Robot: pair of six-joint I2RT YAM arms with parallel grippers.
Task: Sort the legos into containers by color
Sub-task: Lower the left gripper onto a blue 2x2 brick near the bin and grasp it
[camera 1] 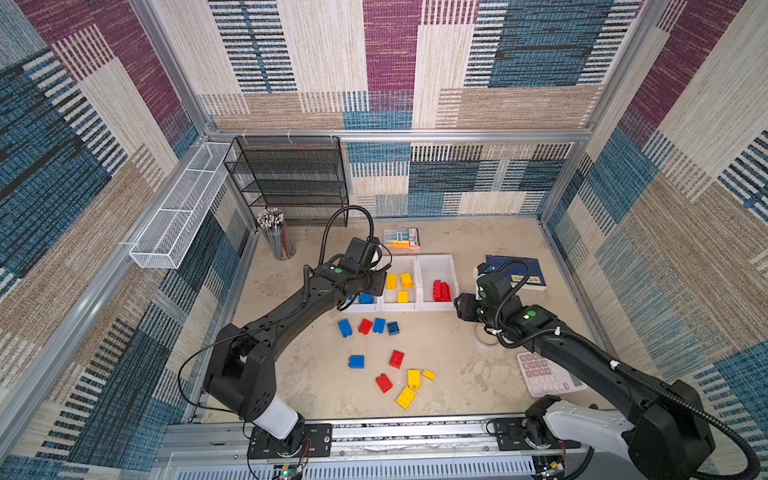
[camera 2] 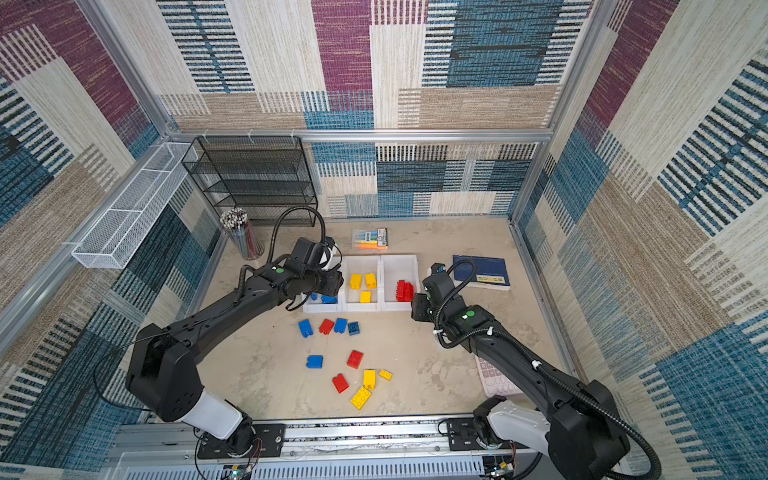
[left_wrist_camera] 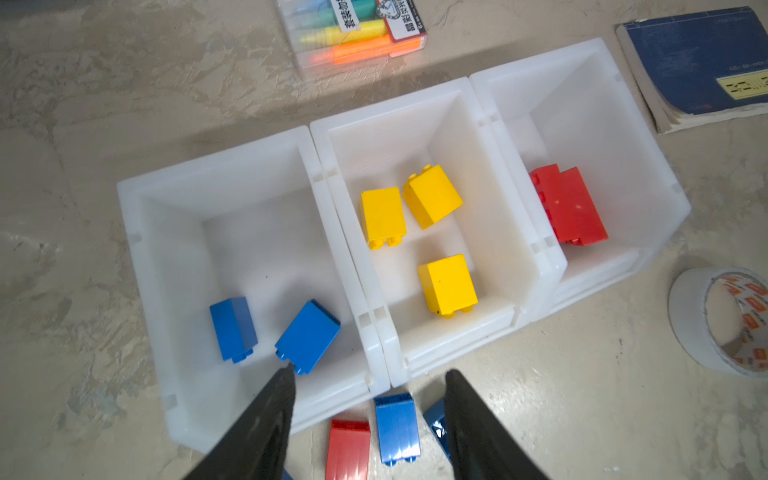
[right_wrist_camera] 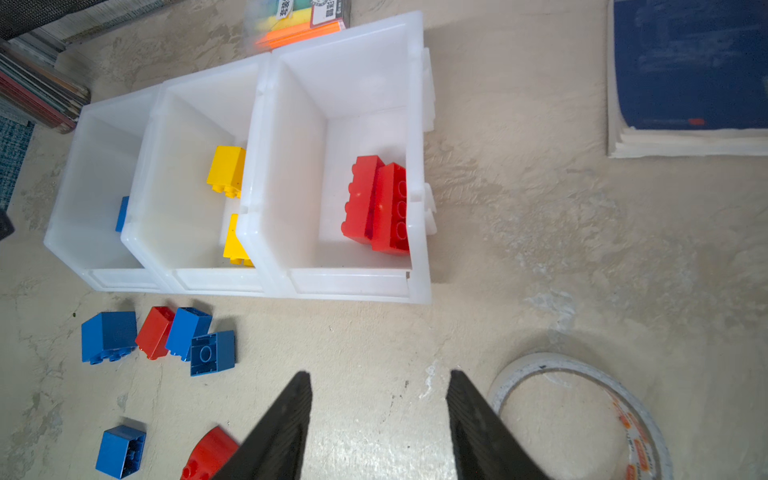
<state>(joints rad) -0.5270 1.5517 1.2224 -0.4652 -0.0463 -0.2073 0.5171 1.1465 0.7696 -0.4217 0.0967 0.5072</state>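
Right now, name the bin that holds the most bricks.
The middle bin: it holds three yellow bricks, while the left bin and the right bin each hold only two.

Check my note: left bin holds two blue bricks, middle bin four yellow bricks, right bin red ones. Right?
Not quite: the left wrist view shows three yellow bricks in the middle bin, not four. The left bin does hold two blue bricks and the right bin red ones.
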